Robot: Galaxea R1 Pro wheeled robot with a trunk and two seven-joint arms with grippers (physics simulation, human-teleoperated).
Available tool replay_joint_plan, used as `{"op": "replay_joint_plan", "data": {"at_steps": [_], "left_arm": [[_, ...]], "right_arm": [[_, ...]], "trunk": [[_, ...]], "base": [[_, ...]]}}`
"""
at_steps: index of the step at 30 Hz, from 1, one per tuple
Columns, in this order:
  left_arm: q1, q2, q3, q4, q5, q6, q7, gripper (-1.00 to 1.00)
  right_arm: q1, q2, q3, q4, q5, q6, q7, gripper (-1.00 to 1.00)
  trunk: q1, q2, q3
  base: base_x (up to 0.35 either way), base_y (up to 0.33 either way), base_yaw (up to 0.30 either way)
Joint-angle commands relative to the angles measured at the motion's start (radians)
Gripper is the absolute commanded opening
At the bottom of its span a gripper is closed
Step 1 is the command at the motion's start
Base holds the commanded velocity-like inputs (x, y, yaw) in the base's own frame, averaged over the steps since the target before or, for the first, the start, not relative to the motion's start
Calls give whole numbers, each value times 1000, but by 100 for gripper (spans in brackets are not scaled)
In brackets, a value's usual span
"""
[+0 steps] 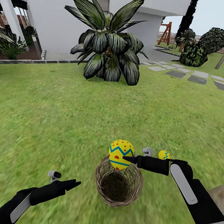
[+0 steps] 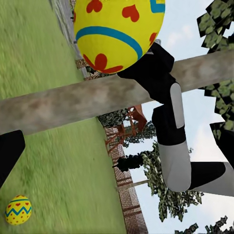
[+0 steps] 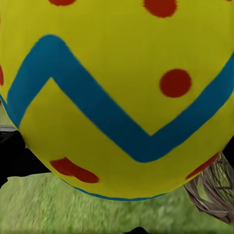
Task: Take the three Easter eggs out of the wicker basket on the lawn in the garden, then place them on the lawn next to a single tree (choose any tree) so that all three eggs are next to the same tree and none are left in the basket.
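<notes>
From the head, the right gripper [image 1: 129, 159] pinches an egg [image 1: 121, 154] above the basket [image 1: 118, 186], lifted clear of the rim, likely for carrying to a tree; the basket looks empty. A second egg [image 1: 164, 155] lies on the lawn [image 1: 55, 119] beyond. The left gripper [image 1: 72, 184] hangs idle, fingers spread apart. Left wrist: the held egg [image 2: 119, 34], another [image 2: 18, 209] on grass. Right wrist: egg [image 3: 117, 97] close against the camera, over the basket rim [image 3: 214, 190].
</notes>
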Motion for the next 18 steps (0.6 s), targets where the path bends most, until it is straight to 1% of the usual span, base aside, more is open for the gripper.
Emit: {"op": "replay_joint_plan", "data": {"at_steps": [1,5,6,10,16,18], "left_arm": [[-1,1,-5,0,8,11,-1,100],[-1,1,-6,0,8,10,-1,100],[-1,1,-6,0,8,10,0,100],[0,1,-6,0,8,11,0,100],[-1,0,-7,0,8,10,1,100],[-1,0,-7,0,8,10,3,100]], "right_arm": [[-1,-1,0,0,5,2,9,-100],[-1,0,0,0,5,2,9,-100],[-1,-1,0,0,5,2,8,-100],[-1,1,0,0,5,2,7,-100],[0,0,0,-1,5,1,7,-100],[0,0,0,-1,5,-21,7,-100]], "trunk": [[0,0,0],[0,0,0],[0,0,1],[0,0,5],[0,0,12],[0,0,15]], "base": [[0,0,0],[0,0,0],[-92,0,-162],[-304,39,-221],[-311,132,-218],[-194,39,-102]]}}
